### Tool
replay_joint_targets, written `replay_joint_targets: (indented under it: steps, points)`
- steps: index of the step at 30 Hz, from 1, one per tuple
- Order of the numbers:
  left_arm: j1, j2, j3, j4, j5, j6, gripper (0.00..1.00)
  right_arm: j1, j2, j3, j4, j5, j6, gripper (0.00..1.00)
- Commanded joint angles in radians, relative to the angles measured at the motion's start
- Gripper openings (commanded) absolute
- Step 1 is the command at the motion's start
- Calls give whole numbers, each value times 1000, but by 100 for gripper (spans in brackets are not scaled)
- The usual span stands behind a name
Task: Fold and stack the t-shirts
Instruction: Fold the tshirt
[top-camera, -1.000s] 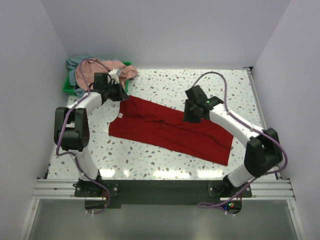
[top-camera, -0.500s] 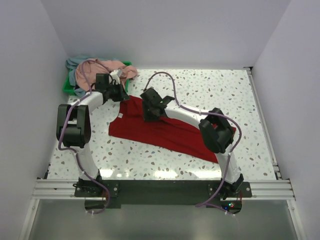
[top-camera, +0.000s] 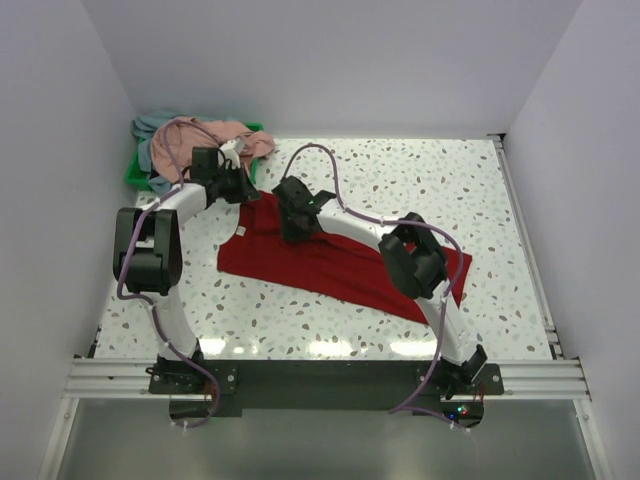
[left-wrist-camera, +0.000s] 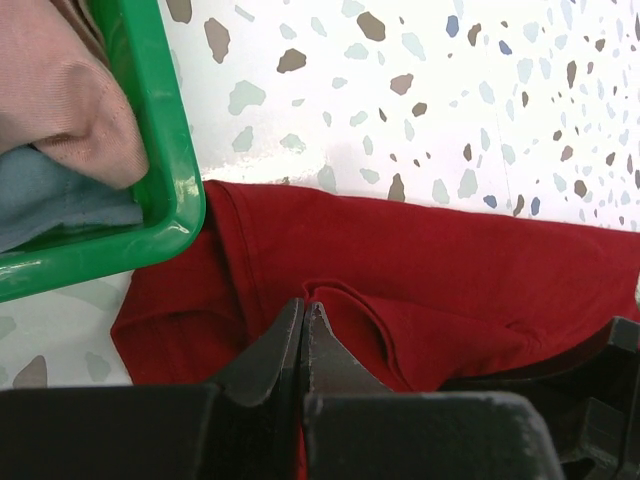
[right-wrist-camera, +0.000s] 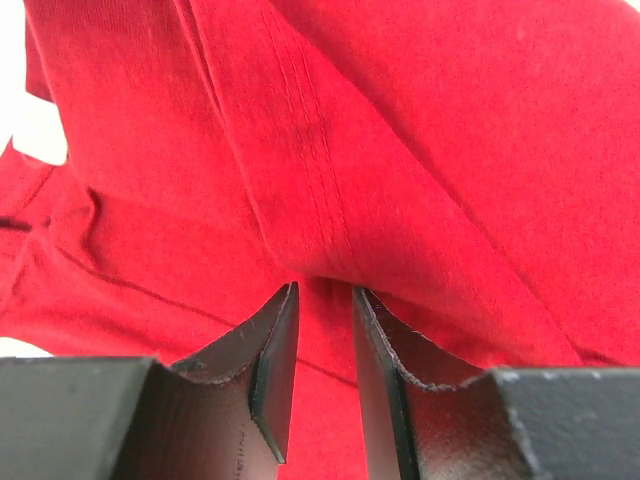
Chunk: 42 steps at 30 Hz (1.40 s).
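The red t-shirt (top-camera: 300, 268) (left-wrist-camera: 450, 250) (right-wrist-camera: 400, 120) lies spread across the middle of the table. My left gripper (top-camera: 245, 190) (left-wrist-camera: 303, 305) is shut on a fold at its far left edge, close to the green tray. My right gripper (top-camera: 292, 228) (right-wrist-camera: 323, 290) reaches over the shirt's left half, and its narrowly parted jaws have a raised ridge of red cloth between their tips. The pink t-shirt (top-camera: 235, 135) (left-wrist-camera: 60, 90) and the grey-blue t-shirt (top-camera: 150, 125) (left-wrist-camera: 50, 200) lie heaped in the tray.
The green tray (top-camera: 135, 176) (left-wrist-camera: 150, 100) stands at the back left corner, against the left wall. White walls close in the speckled table (top-camera: 420, 180) on three sides. The right arm's elbow (top-camera: 410, 262) hangs over the shirt's right part.
My right arm has swung left across the red shirt, from its right middle to near the left gripper. The shirt's near right corner is now hidden under the right arm. The left arm has stayed put.
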Motion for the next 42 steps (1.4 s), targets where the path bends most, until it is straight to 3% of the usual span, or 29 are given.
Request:
replay_joint_targets:
  steps: [1, 14, 19, 24, 34, 42]
  points:
    - [9, 2, 27, 50, 26, -10, 0, 1, 24, 78, -35, 50, -12, 32]
    - [9, 4, 33, 61, 37, -21, 0, 9, -26, -38, -45, 97, -24, 26]
    - [9, 2, 33, 58, 40, -18, 0, 11, -23, -21, -53, 103, -29, 10]
    - [9, -12, 22, 61, 49, -7, 0, 9, -51, 2, -67, 96, -44, 1]
    - [9, -119, -97, 61, 42, 5, 0, 9, -158, -49, -71, 7, -52, 0]
    - [8, -214, -188, -39, 15, 45, 0, 11, -173, -110, -88, -70, -35, 0]
